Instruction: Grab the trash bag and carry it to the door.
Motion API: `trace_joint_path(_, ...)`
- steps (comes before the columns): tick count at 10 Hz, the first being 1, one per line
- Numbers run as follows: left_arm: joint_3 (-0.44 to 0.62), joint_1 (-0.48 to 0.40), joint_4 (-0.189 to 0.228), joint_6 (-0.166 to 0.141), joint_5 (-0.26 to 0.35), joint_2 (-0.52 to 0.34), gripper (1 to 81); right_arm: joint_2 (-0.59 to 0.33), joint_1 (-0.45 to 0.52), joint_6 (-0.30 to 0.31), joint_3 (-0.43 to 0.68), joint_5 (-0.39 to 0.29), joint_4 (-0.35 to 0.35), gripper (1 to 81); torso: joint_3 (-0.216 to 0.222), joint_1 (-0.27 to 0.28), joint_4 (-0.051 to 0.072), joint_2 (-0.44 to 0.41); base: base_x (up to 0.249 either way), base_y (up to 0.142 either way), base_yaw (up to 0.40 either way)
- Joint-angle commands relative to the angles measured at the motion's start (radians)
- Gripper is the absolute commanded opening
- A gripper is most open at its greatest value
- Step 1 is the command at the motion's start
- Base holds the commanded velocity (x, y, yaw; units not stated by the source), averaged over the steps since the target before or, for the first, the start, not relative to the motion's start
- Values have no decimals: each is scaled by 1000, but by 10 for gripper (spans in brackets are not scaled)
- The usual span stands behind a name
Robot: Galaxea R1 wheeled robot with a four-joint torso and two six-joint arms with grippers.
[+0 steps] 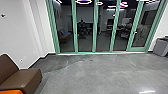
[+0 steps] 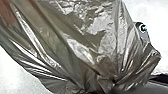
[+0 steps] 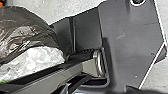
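A dark, shiny trash bag looms large in the left wrist view, its plastic drawn into tight folds where my left gripper is shut on it; the folds hide the fingertips. In the right wrist view the trash bag bulges beside the robot's dark plate and jointed bar, with pale, crumpled plastic along its lower part. Across the room in the head view stands a row of glass panels with green frames, including a door at the right end.
A brown seat with an orange piece stands at near left beside a white wall. A grey bin is at the right edge near the glass. Grey floor stretches towards the panels; desks and chairs show behind them.
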Motion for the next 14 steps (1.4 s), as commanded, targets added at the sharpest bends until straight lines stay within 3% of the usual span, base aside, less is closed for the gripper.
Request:
trace_joint_path(1, 2, -54, 5, 11, 57, -9, 10, -10, 45, 2, 14, -59, -6, 811, 0, 0, 0, 0, 0, 0, -277)
trace_joint_path(14, 2, -54, 5, 9, 58, -10, 10, -4, 44, 1, 11, -59, -9, 811, 0, 0, 0, 0, 0, 0, -218)
